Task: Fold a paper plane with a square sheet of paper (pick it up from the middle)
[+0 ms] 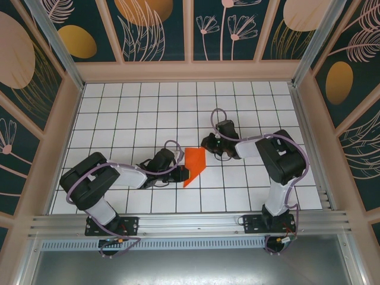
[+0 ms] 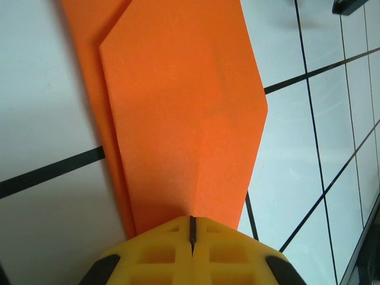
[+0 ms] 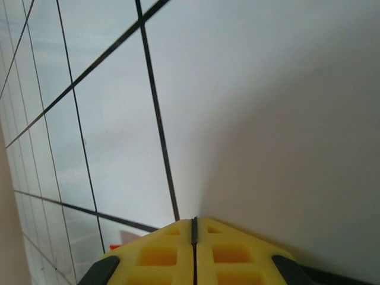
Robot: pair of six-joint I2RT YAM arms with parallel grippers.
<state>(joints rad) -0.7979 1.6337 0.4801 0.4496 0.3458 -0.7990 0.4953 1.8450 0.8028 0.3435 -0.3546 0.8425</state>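
Note:
The orange sheet of paper (image 1: 195, 164) lies folded on the white tiled floor, a narrow layered shape with its point toward the near edge. In the left wrist view the paper (image 2: 184, 119) shows two stacked layers and a centre crease. My left gripper (image 1: 184, 173) is shut, its yellow fingertips (image 2: 178, 237) resting at the paper's left edge, over the crease. My right gripper (image 1: 208, 144) is also shut and sits just right of the paper's far corner, low over bare tile (image 3: 249, 119). A sliver of orange (image 3: 116, 244) shows beside its fingers (image 3: 172, 249).
The tiled floor (image 1: 136, 107) is ringed by beige walls and a metal rail (image 1: 178, 222) at the near edge. Both arms lean inward toward the middle, their cables looping above them.

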